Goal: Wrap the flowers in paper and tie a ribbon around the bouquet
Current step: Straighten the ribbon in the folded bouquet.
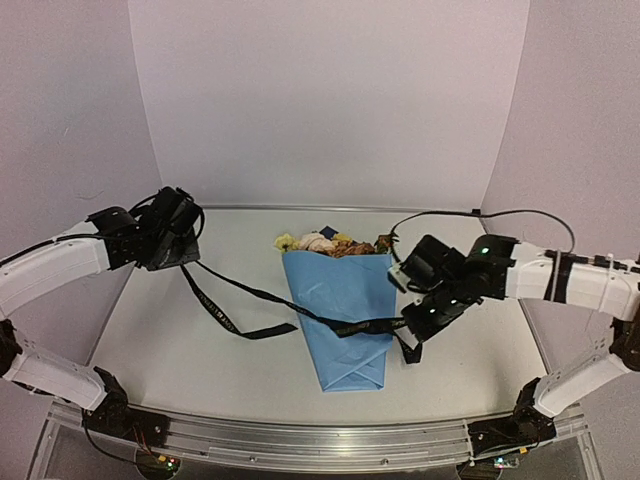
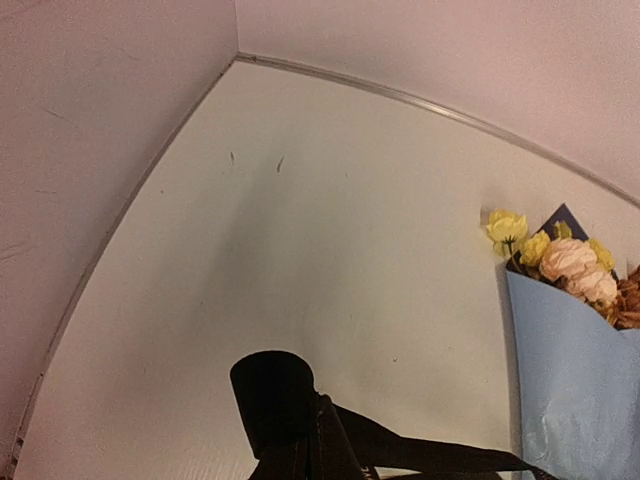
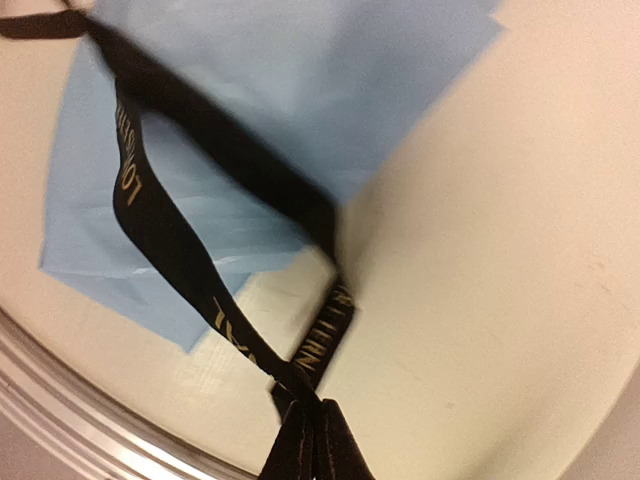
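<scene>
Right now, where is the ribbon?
In the top view the ribbon runs from the left gripper on the left, across the lower part of the blue paper cone, to the right gripper at the cone's right edge.

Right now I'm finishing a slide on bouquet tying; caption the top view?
Left gripper and right gripper shut on the ribbon, drawn across the blue paper cone holding the flowers.

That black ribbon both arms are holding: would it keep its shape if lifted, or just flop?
Probably floppy: the ribbon droops and twists between the left gripper and right gripper, draping over the paper cone. Thin and flat, it is likely very light. Its loose tail loops on the table, so it might trail and snag.
</scene>
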Robot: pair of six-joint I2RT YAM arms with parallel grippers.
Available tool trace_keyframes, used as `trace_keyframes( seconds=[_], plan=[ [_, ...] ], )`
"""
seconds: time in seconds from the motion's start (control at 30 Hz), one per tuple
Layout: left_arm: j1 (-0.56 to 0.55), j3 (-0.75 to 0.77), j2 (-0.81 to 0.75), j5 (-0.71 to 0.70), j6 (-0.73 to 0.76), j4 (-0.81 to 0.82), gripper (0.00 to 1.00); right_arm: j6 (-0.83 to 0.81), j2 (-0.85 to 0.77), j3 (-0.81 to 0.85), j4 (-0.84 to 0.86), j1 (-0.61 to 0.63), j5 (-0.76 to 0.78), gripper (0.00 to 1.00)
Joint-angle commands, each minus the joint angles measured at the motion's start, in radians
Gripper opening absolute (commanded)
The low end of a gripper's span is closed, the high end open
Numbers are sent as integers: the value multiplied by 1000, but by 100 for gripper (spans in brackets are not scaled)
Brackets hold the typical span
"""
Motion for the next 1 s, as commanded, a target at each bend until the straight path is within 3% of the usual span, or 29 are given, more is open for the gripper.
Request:
trace_keyframes(
  seconds=[0.0,0.27,0.63,0.77,0.83,0.97],
  plan=[
    [4,67,-132,-164,69,-51,0,22,-175,-27,-263,-160,213,0],
    [-32,95,-151,-192,110,-147,0,5,-322,2,-437,-416,345,0],
    [-170,-333,-183,250,-156,30,0,126,-291,-136,-492,-672,274,0],
    [-195,-459,-182,367,-258,133,1,189,-247,-183,-469,-688,248,0],
    [-196,-509,-183,416,-296,197,12,212,-219,-190,-464,-698,244,6],
    [-196,-525,-170,468,-275,261,34,227,-201,-184,-446,-699,182,40]
  ],
)
